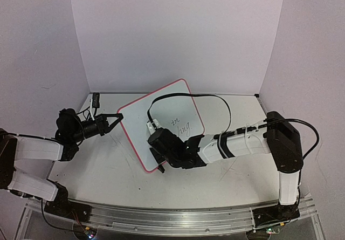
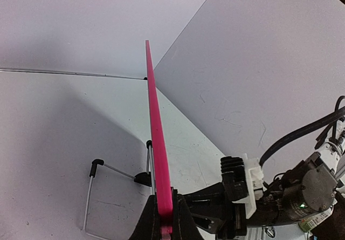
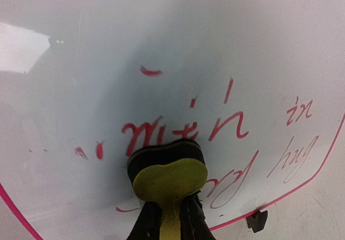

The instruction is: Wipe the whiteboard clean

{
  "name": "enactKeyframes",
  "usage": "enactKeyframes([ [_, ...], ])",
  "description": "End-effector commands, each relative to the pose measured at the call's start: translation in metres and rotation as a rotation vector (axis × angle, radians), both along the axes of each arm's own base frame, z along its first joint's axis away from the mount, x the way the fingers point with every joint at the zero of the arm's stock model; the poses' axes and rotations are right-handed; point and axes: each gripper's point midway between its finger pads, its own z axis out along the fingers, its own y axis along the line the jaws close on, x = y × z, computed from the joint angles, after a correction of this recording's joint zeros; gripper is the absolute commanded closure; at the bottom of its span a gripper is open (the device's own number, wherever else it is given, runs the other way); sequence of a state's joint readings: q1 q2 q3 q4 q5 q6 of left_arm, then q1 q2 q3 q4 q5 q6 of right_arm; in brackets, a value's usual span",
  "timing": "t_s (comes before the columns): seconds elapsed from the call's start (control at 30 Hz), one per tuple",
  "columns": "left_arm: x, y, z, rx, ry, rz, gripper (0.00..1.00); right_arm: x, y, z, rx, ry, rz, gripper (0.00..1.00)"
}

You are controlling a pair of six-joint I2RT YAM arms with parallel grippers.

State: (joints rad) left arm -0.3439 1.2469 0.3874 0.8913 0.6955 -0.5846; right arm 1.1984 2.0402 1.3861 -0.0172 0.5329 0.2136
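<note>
The whiteboard (image 1: pixel 161 118), white with a red-pink frame, stands tilted on the table. My left gripper (image 1: pixel 119 117) is shut on its left edge; in the left wrist view the pink frame (image 2: pixel 157 137) runs edge-on out of the gripper (image 2: pixel 165 218). My right gripper (image 1: pixel 157 155) is shut on a yellow eraser (image 3: pixel 170 179) whose dark pad presses on the board face (image 3: pixel 161 62), over red handwriting (image 3: pixel 183 129). More writing (image 1: pixel 182 124) shows at the board's right. Smudged remnants lie to the left.
The board's wire stand with black feet (image 2: pixel 97 167) rests on the table behind the board. A small black object (image 1: pixel 95 98) lies at the board's front edge. White walls enclose the table on three sides. The right arm's cable (image 1: pixel 215 100) arcs over the board.
</note>
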Motion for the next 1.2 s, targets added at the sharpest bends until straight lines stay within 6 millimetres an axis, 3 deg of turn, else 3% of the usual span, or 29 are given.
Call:
enactKeyframes([
  [0.0,-0.028,-0.02,0.011,0.015,-0.088,-0.179,1.0,-0.017,0.07,0.058,0.24,-0.059,0.167,1.0],
  [0.17,-0.029,-0.021,0.011,0.015,-0.089,-0.181,1.0,-0.018,0.078,0.068,0.275,-0.071,0.181,1.0],
  [0.33,-0.029,-0.021,0.011,0.015,-0.089,-0.181,1.0,0.004,0.065,0.062,0.268,-0.081,0.102,1.0],
  [0.47,-0.029,-0.021,0.011,0.016,-0.09,-0.181,1.0,0.033,0.033,0.048,0.291,-0.033,0.009,1.0],
  [0.77,-0.03,-0.021,0.012,0.015,-0.094,-0.184,1.0,0.086,-0.05,0.038,0.282,-0.04,-0.215,1.0],
  [0.97,-0.03,-0.02,0.012,0.015,-0.094,-0.183,1.0,0.111,-0.085,0.024,0.278,-0.022,-0.299,1.0],
  [1.03,-0.03,-0.02,0.012,0.015,-0.094,-0.184,1.0,0.113,-0.086,0.024,0.278,-0.019,-0.296,1.0],
  [1.17,-0.03,-0.021,0.012,0.015,-0.093,-0.183,1.0,0.102,-0.065,0.033,0.322,0.002,-0.213,1.0],
])
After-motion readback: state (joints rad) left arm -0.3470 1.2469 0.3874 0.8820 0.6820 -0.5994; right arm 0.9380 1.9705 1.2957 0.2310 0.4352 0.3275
